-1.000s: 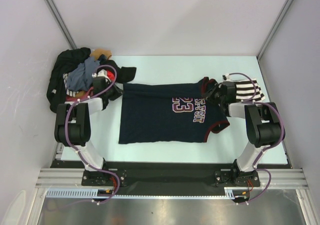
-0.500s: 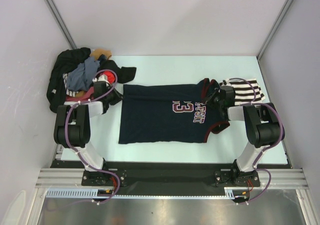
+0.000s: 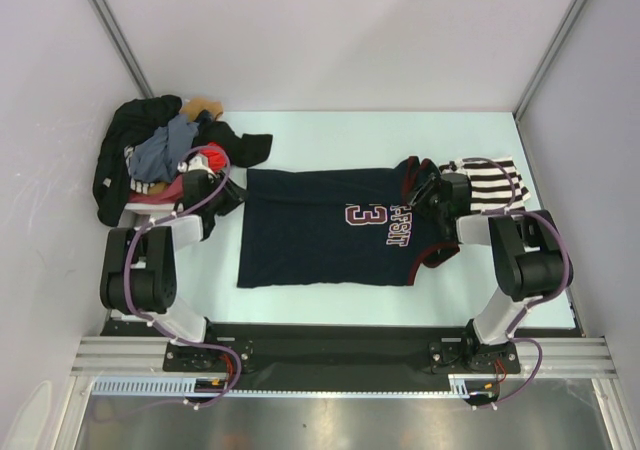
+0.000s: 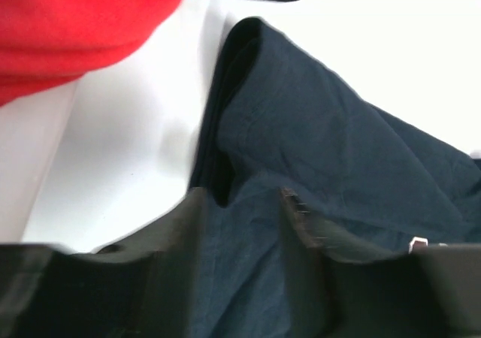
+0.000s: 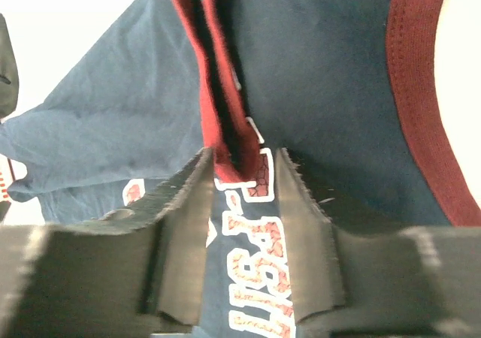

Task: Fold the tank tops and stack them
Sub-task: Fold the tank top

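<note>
The dark navy jersey tank top (image 3: 320, 235) lies flat mid-table, and its far edge is folded over part of the white-edged dark red number. My left gripper (image 3: 231, 192) is at its far left corner. In the left wrist view the left gripper (image 4: 240, 203) is open, with loose navy cloth (image 4: 338, 150) lying between the jaws. My right gripper (image 3: 430, 192) is at the far right strap. In the right wrist view the right gripper (image 5: 244, 161) is open, with the dark red trim (image 5: 222, 90) at its tips. The striped tank top (image 3: 495, 182) lies partly hidden behind the right arm.
A heap of clothes (image 3: 150, 155) fills the pale pink basket (image 3: 140, 202) at the far left; red cloth (image 4: 75, 22) from it shows beside my left gripper. White walls close in the table on three sides.
Both grippers have gone from shut to open and let go of the jersey's far edge. The fold now covers more of the number. The left arm's elbow has dropped back.
</note>
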{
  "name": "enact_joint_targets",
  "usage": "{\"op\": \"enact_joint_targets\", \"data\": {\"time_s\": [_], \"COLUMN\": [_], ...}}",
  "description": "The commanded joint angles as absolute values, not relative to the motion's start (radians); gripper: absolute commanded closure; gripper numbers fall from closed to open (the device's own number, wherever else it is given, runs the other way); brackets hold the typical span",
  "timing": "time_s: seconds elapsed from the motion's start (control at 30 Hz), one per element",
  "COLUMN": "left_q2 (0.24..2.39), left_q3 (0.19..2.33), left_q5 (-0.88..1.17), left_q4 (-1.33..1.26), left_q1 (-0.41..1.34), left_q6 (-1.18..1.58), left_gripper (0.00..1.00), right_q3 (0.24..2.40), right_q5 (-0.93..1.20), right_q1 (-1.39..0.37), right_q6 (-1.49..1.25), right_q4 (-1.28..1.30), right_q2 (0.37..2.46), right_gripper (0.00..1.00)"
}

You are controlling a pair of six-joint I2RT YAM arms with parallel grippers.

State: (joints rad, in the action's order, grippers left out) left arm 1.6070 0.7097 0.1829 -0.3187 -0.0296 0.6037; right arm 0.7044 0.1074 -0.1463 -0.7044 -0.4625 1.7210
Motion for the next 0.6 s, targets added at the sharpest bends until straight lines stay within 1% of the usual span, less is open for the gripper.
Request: {"op": "enact_joint_targets", "data": {"time_s": [0.0,0.03,0.07,0.13,0.27,0.33,0.43,0.47,0.53,0.57], "left_q2": [1.528,1.519,1.503,1.491,1.508,1.529,1.595,1.612,1.666,1.687], "left_q3": [0.701,0.701,0.703,0.716,0.787,0.840,0.919,0.940,0.997,1.029], "left_q5": [0.190,0.193,0.193,0.195,0.149,0.111,0.078,0.068,0.031,0.025], "left_q4": [-0.374,-0.371,-0.361,-0.329,-0.240,-0.201,-0.137,-0.111,-0.083,-0.060], "left_q1": [-0.037,-0.034,-0.034,-0.032,-0.008,0.041,0.073,0.083,0.113,0.121], "left_q6": [0.611,0.607,0.604,0.589,0.554,0.549,0.542,0.537,0.515,0.508], "left_gripper": [0.48,0.45,0.40,0.35,0.35,0.36,0.44,0.49,0.54,0.59], "right_q3": [0.699,0.706,0.710,0.725,0.762,0.779,0.819,0.831,0.847,0.848], "right_q5": [0.043,0.040,0.031,0.025,0.002,-0.023,-0.028,-0.035,-0.043,-0.044], "right_q1": [-0.164,-0.169,-0.170,-0.178,-0.201,-0.209,-0.219,-0.221,-0.225,-0.225], "right_q6": [-0.675,-0.669,-0.666,-0.657,-0.641,-0.641,-0.635,-0.635,-0.627,-0.626], "right_q4": [-0.459,-0.453,-0.439,-0.419,-0.374,-0.353,-0.318,-0.310,-0.296,-0.295], "right_q2": [1.634,1.625,1.612,1.600,1.598,1.608,1.628,1.632,1.640,1.641], "right_gripper": [0.53,0.53,0.53,0.53,0.59,0.66,0.74,0.77,0.80,0.81]}}
